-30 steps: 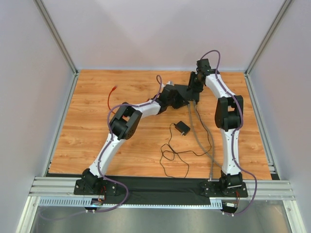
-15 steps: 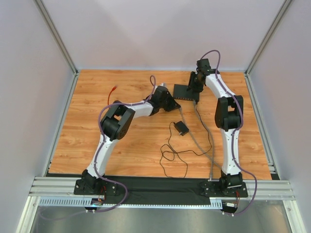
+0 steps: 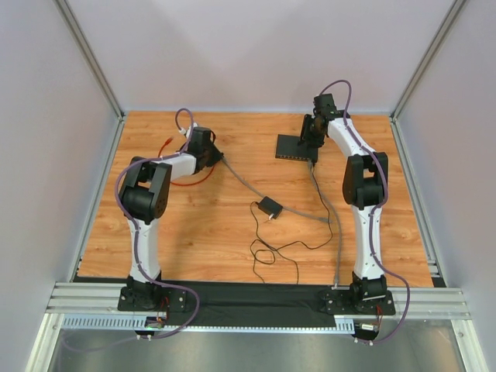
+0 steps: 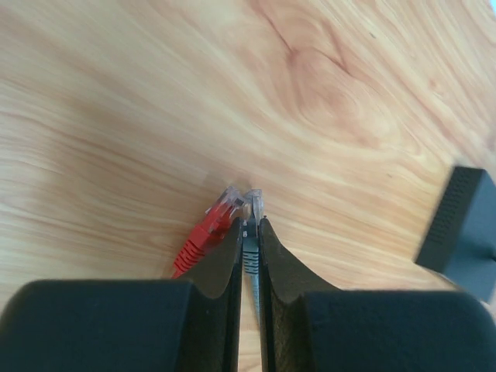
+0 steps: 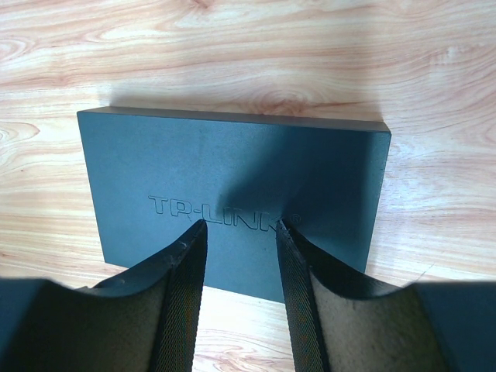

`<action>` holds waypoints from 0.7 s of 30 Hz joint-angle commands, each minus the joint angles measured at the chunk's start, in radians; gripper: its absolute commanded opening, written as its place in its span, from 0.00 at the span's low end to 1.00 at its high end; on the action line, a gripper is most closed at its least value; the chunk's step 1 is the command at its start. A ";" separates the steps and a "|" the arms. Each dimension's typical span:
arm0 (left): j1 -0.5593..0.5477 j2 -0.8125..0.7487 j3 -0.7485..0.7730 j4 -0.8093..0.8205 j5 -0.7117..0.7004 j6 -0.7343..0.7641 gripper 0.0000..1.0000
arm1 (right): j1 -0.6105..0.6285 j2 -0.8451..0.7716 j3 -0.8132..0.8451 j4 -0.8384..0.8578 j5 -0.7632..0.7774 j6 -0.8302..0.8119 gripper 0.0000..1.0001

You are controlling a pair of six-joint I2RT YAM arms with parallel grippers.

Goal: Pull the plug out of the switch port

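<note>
The flat black switch (image 3: 294, 146) lies at the back right and fills the right wrist view (image 5: 232, 186); its sockets show along its near edge. My right gripper (image 3: 313, 133) is open, its fingertips (image 5: 191, 232) resting on the switch's top face. My left gripper (image 3: 214, 155) is at the back left, far from the switch, shut on the grey plug (image 4: 252, 232). The plug's clear tip pokes out past the fingertips just above the wood. Its grey cable (image 3: 256, 188) trails back towards the middle of the table.
A red plug (image 4: 205, 231) and its red cable (image 3: 169, 147) lie right beside my left fingers. The small black adapter (image 3: 270, 206) with a thin looped black cord (image 3: 267, 249) sits mid-table. Another cable (image 3: 332, 225) runs from the switch's near side to the front edge.
My left gripper has swung from the switch far to the left with the grey plug, dragging its cable out. The adapter has slid a little left. The right arm has not moved.
</note>
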 commanded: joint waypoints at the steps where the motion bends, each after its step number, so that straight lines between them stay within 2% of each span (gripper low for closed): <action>1: 0.003 -0.063 0.046 -0.085 -0.080 0.149 0.00 | -0.011 0.074 -0.033 -0.090 0.039 -0.011 0.44; 6: 0.016 -0.112 0.089 -0.105 -0.031 0.262 0.00 | -0.011 0.075 -0.033 -0.089 0.039 -0.008 0.44; 10: 0.033 -0.170 0.073 -0.164 -0.110 0.308 0.00 | -0.011 0.072 -0.036 -0.089 0.039 -0.008 0.44; 13: 0.091 -0.199 0.066 -0.184 -0.086 0.322 0.00 | -0.011 0.074 -0.036 -0.087 0.039 -0.008 0.44; 21: 0.217 -0.238 0.084 -0.320 -0.148 0.378 0.00 | -0.009 0.074 -0.036 -0.087 0.043 -0.005 0.44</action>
